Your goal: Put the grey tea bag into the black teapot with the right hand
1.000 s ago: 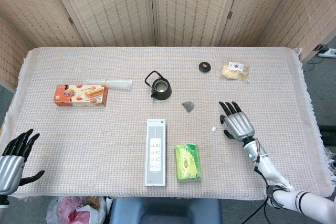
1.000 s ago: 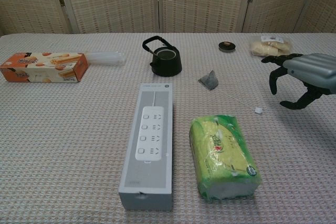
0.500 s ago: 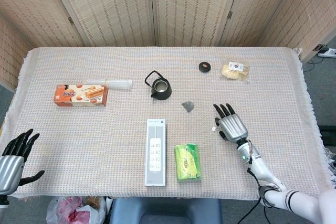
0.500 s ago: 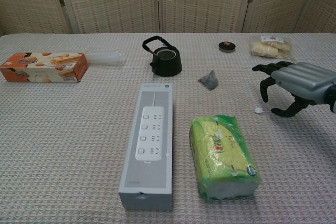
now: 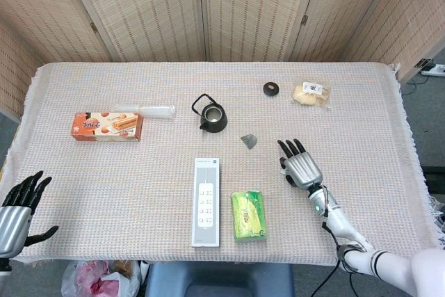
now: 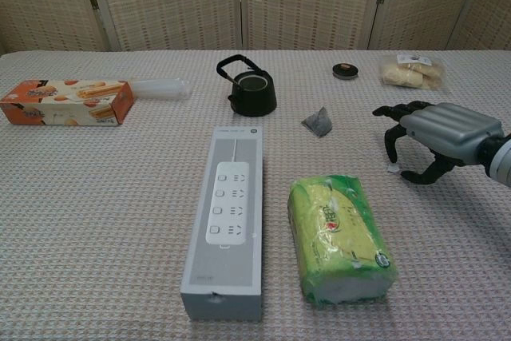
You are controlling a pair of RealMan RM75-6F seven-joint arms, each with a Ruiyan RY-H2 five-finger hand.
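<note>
R hand (image 6: 435,135): empty, fingers spread and curled down, hovering low over the bench (image 5: 139,193); holds nothing.
Tag (image 6: 392,168): small white square on the cloth right under R hand's fingertips; prob the bag's string tag, can't confirm.
Grey tea bag (image 6: 318,121): on the cloth, near, to the hand's left and a bit beyond; untouched.
Black teapot (image 6: 251,87): further left and beyond the bag, lid off, opening looks small.
Risk 1: bag is small and flat, fingers may slide off or snag the cloth.
Risk 2: narrow mouth, bag could catch the rim or the hand nudge the pot.
L hand (image 5: 15,213): well apart, at near bench edge, fingers spread, empty.
</note>
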